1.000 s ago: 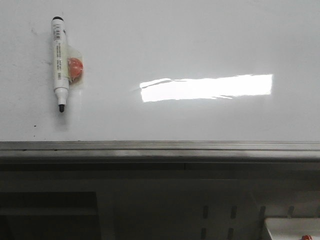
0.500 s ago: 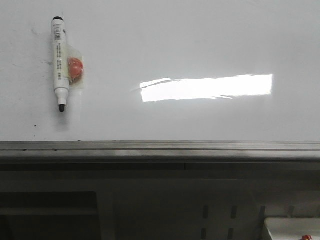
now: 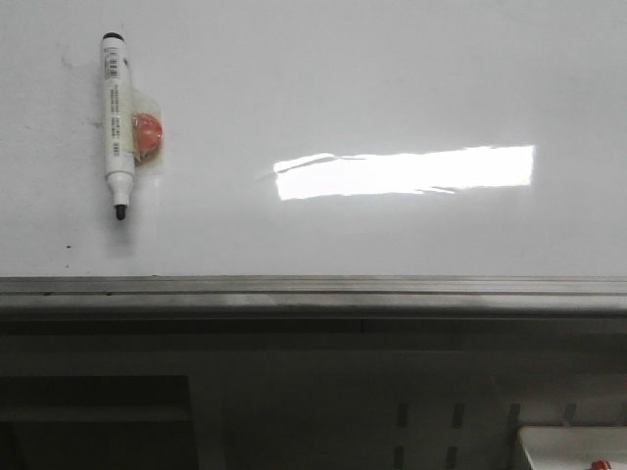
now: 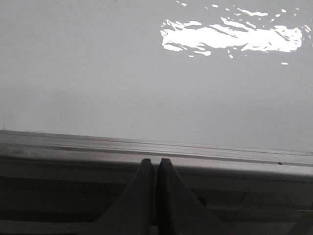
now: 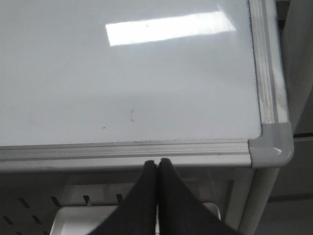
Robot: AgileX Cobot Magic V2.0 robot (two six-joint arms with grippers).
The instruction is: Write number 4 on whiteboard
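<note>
The whiteboard (image 3: 392, 78) fills the upper front view, glossy white with a glare patch and a grey metal edge strip (image 3: 313, 289). No number 4 shows on it. A white marker (image 3: 117, 122) with a black tip lies on the board at the left, next to an orange round magnet (image 3: 147, 132). My left gripper (image 4: 153, 162) is shut and empty, just short of the board's near edge strip (image 4: 156, 149). My right gripper (image 5: 157, 163) is shut and empty, just short of the edge strip near the board's corner (image 5: 271, 144). Neither gripper shows in the front view.
A grey slotted panel (image 3: 431, 426) sits below the board's near edge. A white tray (image 3: 573, 450) stands low at the right and also shows in the right wrist view (image 5: 73, 220). A frame leg (image 5: 257, 200) drops from the board's corner.
</note>
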